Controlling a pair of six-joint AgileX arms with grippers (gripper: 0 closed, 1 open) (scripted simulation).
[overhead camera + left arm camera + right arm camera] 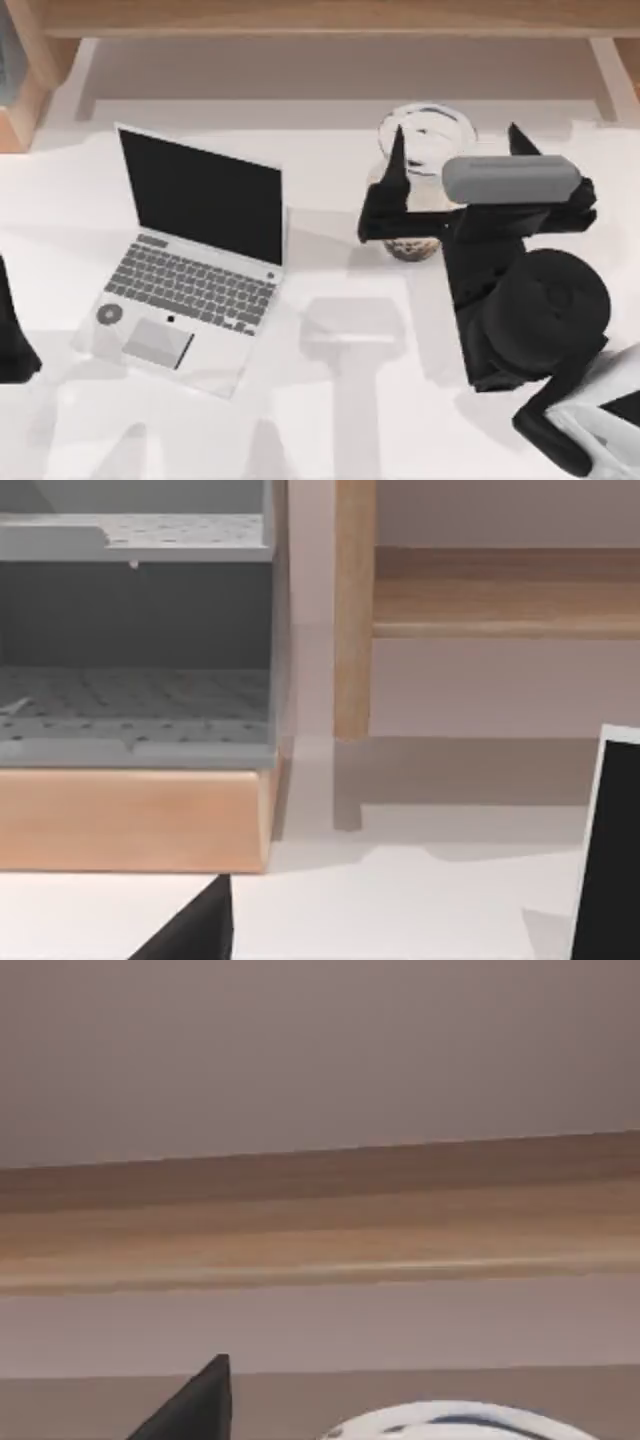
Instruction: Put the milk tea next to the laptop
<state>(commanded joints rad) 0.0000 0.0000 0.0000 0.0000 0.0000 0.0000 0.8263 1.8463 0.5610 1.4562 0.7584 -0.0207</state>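
Top view: the right gripper [458, 150] sits at the table's back right, roughly 1 o'clock from the table centre, its two black fingers spread apart with the milk tea [420, 175] not yet between them. One fingertip [397, 150] shows in front of the cup; the other pokes up at the cup's right, past the grey block of the wrist. The pads do not press the cup; the fingers do not straddle it yet, open wide. The cup is upright on the white table [330, 420], white lid rim toward the back edge, dark pearls visible at its base near the gripper's palm. The laptop [195, 255] lies open on the left half of the table, at about 9 o'clock from the cup and well apart from it, black screen facing the front, grey keyboard, trackpad and a round grey sticker at its near left corner. A bare stretch of table separates laptop and cup. The left arm is parked at the far left edge, about 9 o'clock, as a dark shape; cannot tell how its fingers stand. Left wrist view: a wooden shelf unit [130, 820] with grey perforated trays, and the laptop's black screen edge. Right wrist view: the cup's white lid arc, one black fingertip, a wooden rail [320, 1220] behind.
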